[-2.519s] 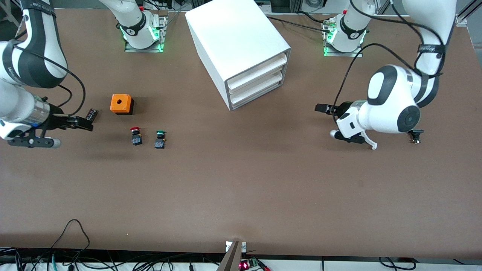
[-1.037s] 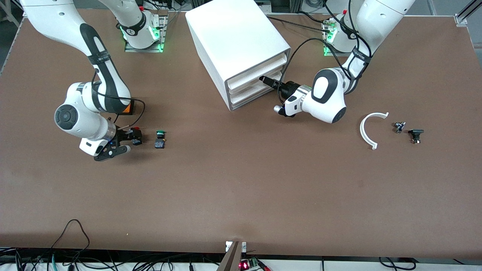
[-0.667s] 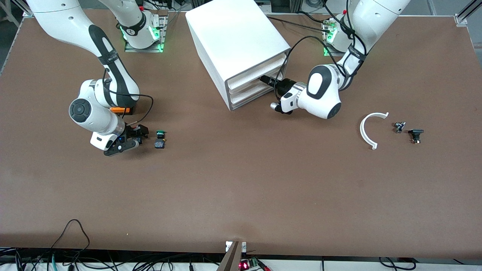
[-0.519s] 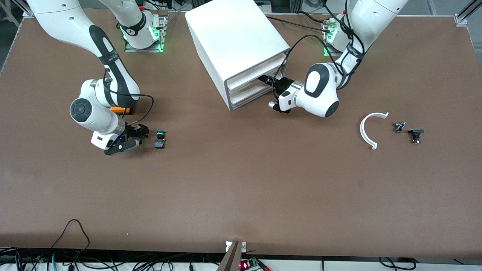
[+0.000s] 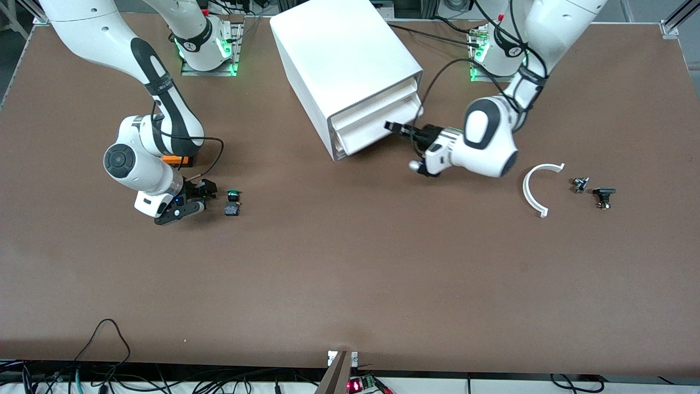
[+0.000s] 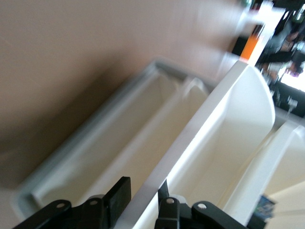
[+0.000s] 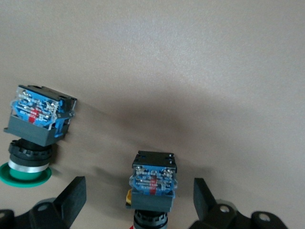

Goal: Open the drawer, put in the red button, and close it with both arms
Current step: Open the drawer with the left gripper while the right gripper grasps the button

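**Drawer gripped, button straddled**

Between the spread fingers of the right gripper (image 7: 138,202), down at the table, stands the red button (image 7: 152,188), ungrasped; the green button (image 7: 35,131) sits just beside. At the cabinet (image 5: 344,65), the left gripper (image 6: 143,202) is clamped on the front edge of the partly pulled-out drawer (image 5: 377,123).
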### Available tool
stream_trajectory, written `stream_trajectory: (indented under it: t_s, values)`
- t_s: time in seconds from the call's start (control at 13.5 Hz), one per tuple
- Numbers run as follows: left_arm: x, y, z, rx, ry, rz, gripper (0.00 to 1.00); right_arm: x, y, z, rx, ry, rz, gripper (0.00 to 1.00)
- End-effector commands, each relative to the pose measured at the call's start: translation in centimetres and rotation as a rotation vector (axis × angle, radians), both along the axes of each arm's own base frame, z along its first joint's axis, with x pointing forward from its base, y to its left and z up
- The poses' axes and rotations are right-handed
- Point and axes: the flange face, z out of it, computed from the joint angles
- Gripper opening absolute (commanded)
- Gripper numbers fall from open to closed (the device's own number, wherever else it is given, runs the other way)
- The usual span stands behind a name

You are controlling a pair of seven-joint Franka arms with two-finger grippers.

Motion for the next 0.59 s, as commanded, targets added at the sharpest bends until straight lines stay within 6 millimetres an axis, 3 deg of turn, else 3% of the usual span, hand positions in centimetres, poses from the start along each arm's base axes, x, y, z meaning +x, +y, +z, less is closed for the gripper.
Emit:
stream_trajectory:
  t_s: [0.0, 0.15, 0.22, 0.3, 0.37, 0.52]
  values:
    - [3.0, 3.8, -0.3, 0.075, -0.059, 0.103, 0.00, -0.3, -0.1, -0.7, 0.005, -0.005, 0.016, 1.00]
    - [4.7, 5.3, 0.2, 0.094, -0.095, 0.146, 0.00, -0.3, -0.1, -1.0, 0.005, -0.005, 0.016, 0.97]
    - [5.2, 5.6, 0.4, 0.103, -0.114, 0.160, 0.00, -0.3, -0.1, -1.1, 0.005, -0.003, 0.013, 0.89]
    - [5.4, 5.7, 0.6, 0.106, -0.113, 0.170, 0.72, -0.3, -0.1, -0.9, 0.006, -0.004, 0.012, 0.77]
    - [5.6, 6.1, 0.9, 0.102, -0.122, 0.175, 1.00, -0.2, -0.1, -0.9, 0.005, -0.006, 0.012, 0.67]
    - [5.8, 6.3, 1.8, 0.100, -0.138, 0.180, 1.00, -0.2, -0.1, -0.9, 0.005, -0.004, 0.007, 0.55]
